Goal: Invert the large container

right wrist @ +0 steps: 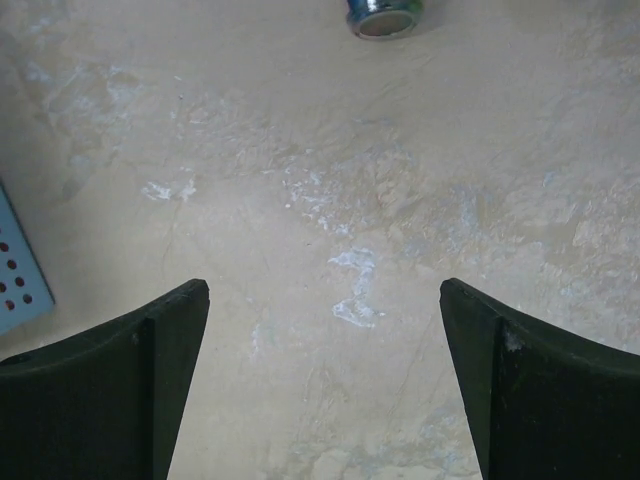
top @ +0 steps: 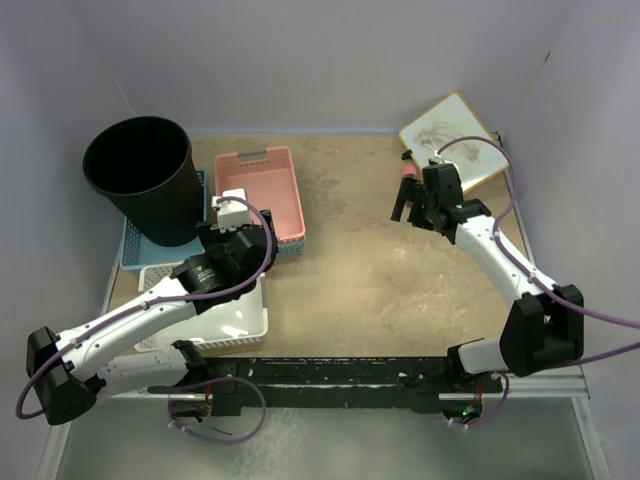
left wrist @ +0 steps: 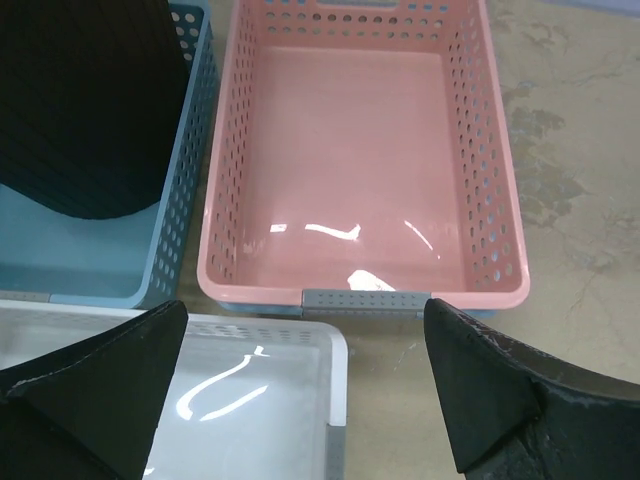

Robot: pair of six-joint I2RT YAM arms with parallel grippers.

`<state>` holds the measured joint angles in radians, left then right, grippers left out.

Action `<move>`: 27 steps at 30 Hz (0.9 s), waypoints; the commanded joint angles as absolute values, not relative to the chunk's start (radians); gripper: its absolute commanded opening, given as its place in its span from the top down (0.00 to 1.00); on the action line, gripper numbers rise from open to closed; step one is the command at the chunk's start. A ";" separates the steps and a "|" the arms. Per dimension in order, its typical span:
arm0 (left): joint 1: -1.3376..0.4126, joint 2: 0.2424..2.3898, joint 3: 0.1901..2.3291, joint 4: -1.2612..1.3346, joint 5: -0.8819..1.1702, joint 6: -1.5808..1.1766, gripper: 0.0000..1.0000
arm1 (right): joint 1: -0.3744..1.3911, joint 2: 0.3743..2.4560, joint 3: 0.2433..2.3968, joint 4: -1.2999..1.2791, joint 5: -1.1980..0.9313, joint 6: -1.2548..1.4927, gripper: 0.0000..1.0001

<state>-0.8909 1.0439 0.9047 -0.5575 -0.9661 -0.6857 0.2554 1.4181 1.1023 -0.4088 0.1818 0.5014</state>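
Observation:
The large container (top: 145, 175) is a tall round black bin standing upright, mouth up, inside a light blue basket (top: 132, 250) at the back left. Its ribbed black side also shows in the left wrist view (left wrist: 85, 100), at the upper left. My left gripper (top: 232, 212) is open and empty, to the right of the bin, over the near rim of the pink basket (top: 262, 190). In its own view the left gripper (left wrist: 305, 330) hangs over the white basket's corner. My right gripper (top: 408, 205) is open and empty above bare table at the back right, as its own view (right wrist: 325, 300) shows.
The pink basket (left wrist: 350, 150) is empty. A white basket (top: 215, 315) lies under the left arm and shows in the left wrist view (left wrist: 250, 390). A white board with a drawing (top: 450, 135) leans at the back right. A small shiny round object (right wrist: 385, 15) sits ahead of the right gripper.

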 commanded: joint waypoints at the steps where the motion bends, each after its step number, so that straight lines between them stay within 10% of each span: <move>1: -0.894 0.995 0.898 -0.472 -0.999 -0.678 0.00 | 0.258 1.347 1.072 -0.280 0.117 0.446 0.00; 18: -0.894 0.915 0.890 -0.357 -0.909 -0.575 0.01 | 0.259 1.410 1.129 -0.385 0.189 0.517 0.00; 27: -0.894 1.383 1.162 -0.250 -0.886 -0.457 0.01 | 0.259 1.310 1.020 -0.286 0.254 0.505 0.00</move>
